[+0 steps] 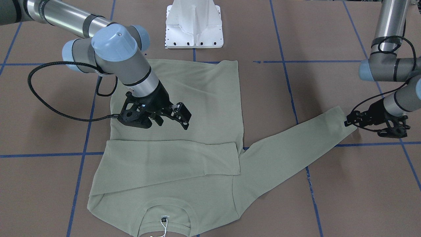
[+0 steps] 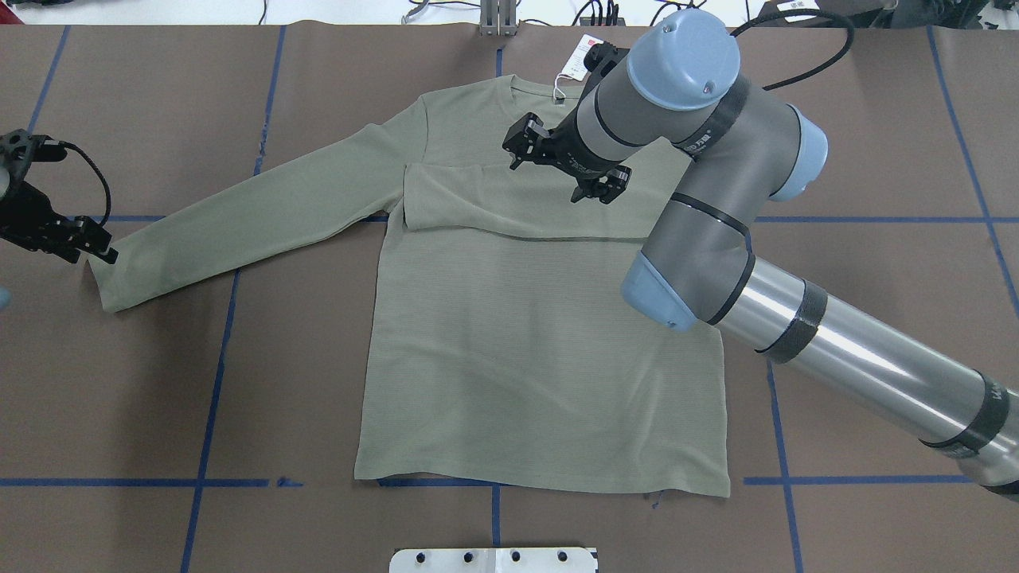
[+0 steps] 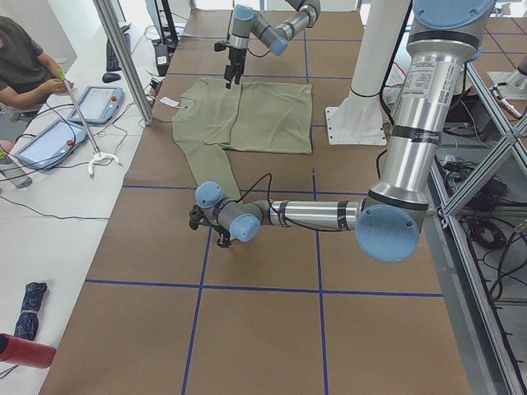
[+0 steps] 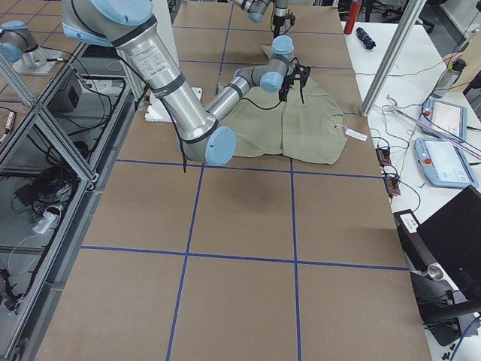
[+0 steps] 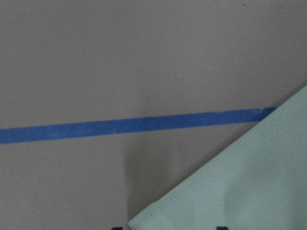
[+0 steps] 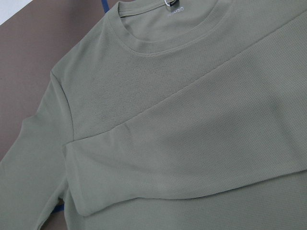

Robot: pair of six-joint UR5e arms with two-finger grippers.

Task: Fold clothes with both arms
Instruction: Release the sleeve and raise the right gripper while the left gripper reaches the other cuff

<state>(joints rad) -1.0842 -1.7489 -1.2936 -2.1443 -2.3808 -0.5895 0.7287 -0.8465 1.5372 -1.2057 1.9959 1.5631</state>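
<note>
Nearest me, the right arm [image 2: 700,231] fills the overhead's right side and hides 1 shoulder of the shirt [image 2: 525,358], which lies flat at centre. The right gripper [image 1: 173,121] hangs wide open above it. At the front view's mid-right, the left gripper [image 1: 347,122], jaws apart, meets the cuff [image 1: 338,120]; I barely see its tips. The pedestal [image 1: 194,26] stands at top centre.

The right tool [image 4: 294,89] hangs over the green shirt [image 4: 304,128] on the table [image 4: 225,263]

The shirt [image 1: 204,98] is matt, finely ribbed knit cloth; the table [image 1: 329,197] matt; the right arm [image 1: 62,16] glossy metal.
</note>
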